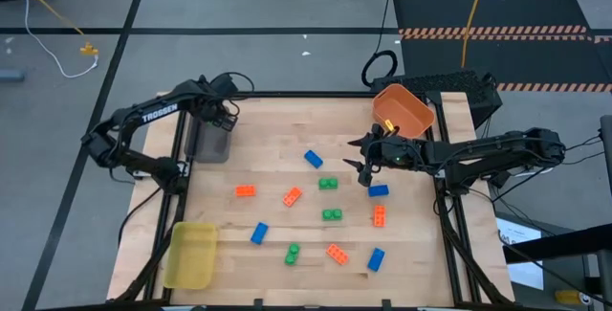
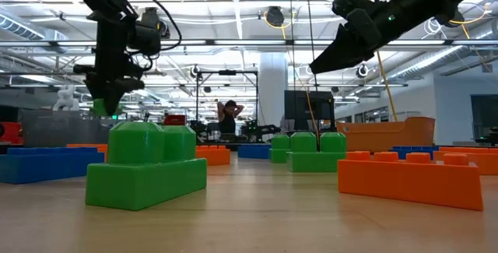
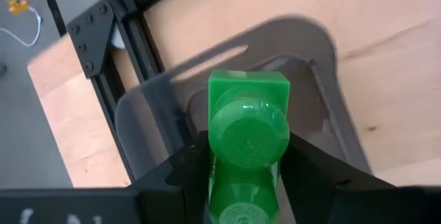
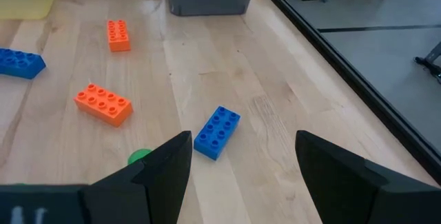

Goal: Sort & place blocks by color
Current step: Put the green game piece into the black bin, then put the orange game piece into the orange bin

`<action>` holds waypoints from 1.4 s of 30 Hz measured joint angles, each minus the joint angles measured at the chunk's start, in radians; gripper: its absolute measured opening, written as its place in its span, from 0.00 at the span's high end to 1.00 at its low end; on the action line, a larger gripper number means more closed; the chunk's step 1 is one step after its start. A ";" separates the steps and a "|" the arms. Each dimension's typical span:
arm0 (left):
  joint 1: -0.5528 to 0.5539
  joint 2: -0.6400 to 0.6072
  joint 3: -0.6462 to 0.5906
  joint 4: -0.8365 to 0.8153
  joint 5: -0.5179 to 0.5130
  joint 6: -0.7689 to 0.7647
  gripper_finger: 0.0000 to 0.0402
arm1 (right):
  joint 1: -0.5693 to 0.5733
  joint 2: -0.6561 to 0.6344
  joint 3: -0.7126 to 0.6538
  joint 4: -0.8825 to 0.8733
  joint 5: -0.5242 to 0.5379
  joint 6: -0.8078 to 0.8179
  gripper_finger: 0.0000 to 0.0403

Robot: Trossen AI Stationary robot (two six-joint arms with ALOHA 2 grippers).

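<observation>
Left gripper (image 3: 244,176) is clamped on a green block (image 3: 248,131) and hangs right over the grey bin (image 1: 209,143) at the table's (image 1: 277,139) far-left corner — block's in the air, not in the bin. Right gripper (image 1: 361,166) hovers with fingers spread wide, holding nothing, above mid-table beside the orange bin (image 1: 404,110), with a blue block (image 4: 217,131) on the wood just ahead of it. Other blocks — green, blue, orange — lie scattered loose; yellow bin (image 1: 191,254) sits at the near-left corner.

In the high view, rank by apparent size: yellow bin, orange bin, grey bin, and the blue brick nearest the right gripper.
1. Yellow plastic bin, largest.
2. Orange plastic bin and grey plastic bin: both partly covered by arms, too close to rank.
3. Small blue studded brick, far smallest.
</observation>
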 joint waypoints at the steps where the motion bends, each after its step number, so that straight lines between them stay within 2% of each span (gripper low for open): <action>1: 0.000 0.006 -0.002 -0.002 0.000 0.000 0.64 | 0.000 0.000 0.000 0.000 0.000 0.003 0.38; 4: 0.000 0.030 -0.011 0.002 0.000 0.003 0.64 | 0.000 0.000 0.000 0.000 0.000 0.004 0.38; 9: -0.001 0.052 -0.014 0.013 0.005 0.006 0.57 | 0.000 0.000 0.000 0.000 0.000 0.004 0.38; 12: -0.001 0.058 -0.014 0.034 0.008 0.035 0.57 | 0.000 0.000 0.000 0.000 0.000 0.003 0.38; 25: -0.003 0.057 -0.014 0.066 0.050 0.084 0.87 | 0.000 0.000 0.000 0.000 0.000 0.003 0.38; 29: -0.006 0.057 0.005 0.049 0.090 0.128 0.91 | 0.000 0.000 0.000 0.000 0.000 0.002 0.38; 32: -0.020 0.056 0.071 0.001 0.094 0.169 0.90 | 0.000 0.000 0.000 0.000 0.000 -0.001 0.38; 34: -0.043 0.054 0.138 -0.046 0.123 0.215 0.89 | 0.000 0.000 0.000 0.000 0.000 -0.002 0.38; 37: -0.108 0.053 0.223 -0.069 0.225 0.248 0.85 | 0.000 0.000 0.000 0.000 0.000 -0.015 0.38; 39: -0.179 0.053 0.258 -0.058 0.290 0.264 0.83 | 0.000 0.000 0.000 0.000 0.001 -0.028 0.38; 42: -0.311 0.053 0.273 -0.033 0.314 0.285 0.78 | 0.000 0.000 0.000 0.002 0.024 -0.039 0.38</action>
